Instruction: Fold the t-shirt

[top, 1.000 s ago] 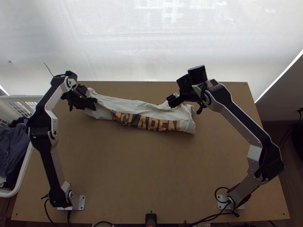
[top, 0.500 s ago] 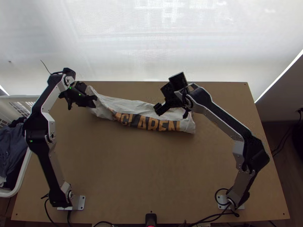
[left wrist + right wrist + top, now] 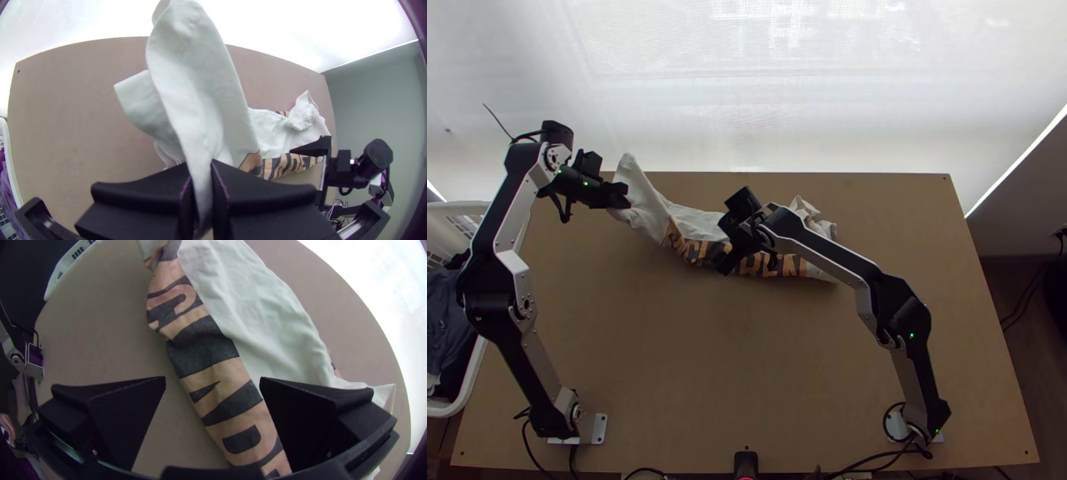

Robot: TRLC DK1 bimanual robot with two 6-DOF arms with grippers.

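Wooden counter (image 3: 707,360), light brown. White basket (image 3: 467,382) beside its left edge, dark clothes (image 3: 445,320) inside. Pale t-shirt (image 3: 647,212) near far edge, folded into long narrow strip, lettering along near side, right end bunched, left end raised. Left gripper (image 3: 623,194) closed on that raised end. Right gripper (image 3: 727,252) wide open above lettered middle, holding nothing.

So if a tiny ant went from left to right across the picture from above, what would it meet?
White basket with dark clothes → left gripper → the t-shirt's lifted end → right gripper → the t-shirt's crumpled end → the right arm's base.
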